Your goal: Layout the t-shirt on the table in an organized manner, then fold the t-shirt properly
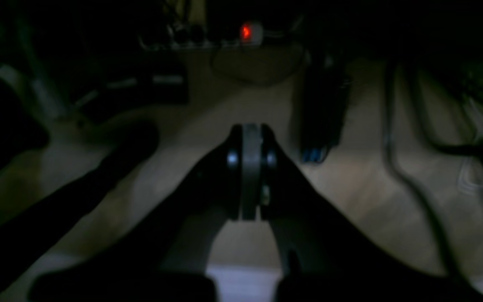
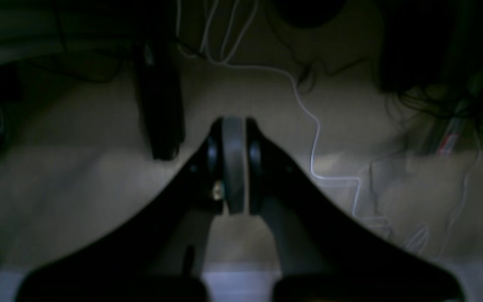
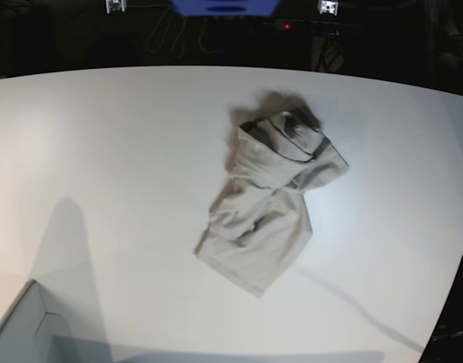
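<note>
Crumpled light grey-beige cloth t-shirt (image 3: 268, 201) lies right of centre on the white matte table (image 3: 103, 151), long axis 1-to-7 o'clock, likely nearer the left arm; left gripper (image 1: 250, 172) and right gripper (image 2: 233, 165) both closed, empty, neither visible over the table.

plain grey-beige t-shirt (image 3: 263, 208), white table (image 3: 125, 151)

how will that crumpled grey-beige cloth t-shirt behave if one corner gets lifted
The crumpled light grey-beige cloth t-shirt would probably drape limply, given its soft folds. Its bunched far end may unroll unevenly. It looks light, so on the smooth white table it would likely slide.
</note>
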Robot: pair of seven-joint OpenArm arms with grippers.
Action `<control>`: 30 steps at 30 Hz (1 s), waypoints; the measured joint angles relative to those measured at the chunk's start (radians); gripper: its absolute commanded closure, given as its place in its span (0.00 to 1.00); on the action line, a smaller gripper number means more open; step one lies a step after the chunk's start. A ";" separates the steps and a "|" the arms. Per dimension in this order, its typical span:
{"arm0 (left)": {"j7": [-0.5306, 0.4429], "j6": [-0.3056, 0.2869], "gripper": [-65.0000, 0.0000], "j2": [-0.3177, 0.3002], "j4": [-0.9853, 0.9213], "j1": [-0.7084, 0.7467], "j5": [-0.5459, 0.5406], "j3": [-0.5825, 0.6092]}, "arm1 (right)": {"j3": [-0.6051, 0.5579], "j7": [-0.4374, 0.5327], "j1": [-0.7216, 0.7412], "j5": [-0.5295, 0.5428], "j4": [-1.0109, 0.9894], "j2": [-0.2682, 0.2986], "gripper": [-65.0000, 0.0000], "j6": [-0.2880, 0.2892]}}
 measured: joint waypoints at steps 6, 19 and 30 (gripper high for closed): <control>0.000 -0.014 1.00 -0.082 0.387 0.175 -0.144 0.009 | 0.011 -0.005 -0.154 -0.001 0.311 0.022 1.00 -0.001; 0.014 -0.010 0.99 -0.136 0.888 0.299 -0.190 0.003 | 0.086 -0.155 -0.270 0.000 0.821 0.042 1.00 -0.002; 0.013 -0.010 0.29 -0.130 1.006 0.170 -0.192 0.002 | 0.083 -0.274 -0.193 0.000 0.980 0.036 0.73 0.131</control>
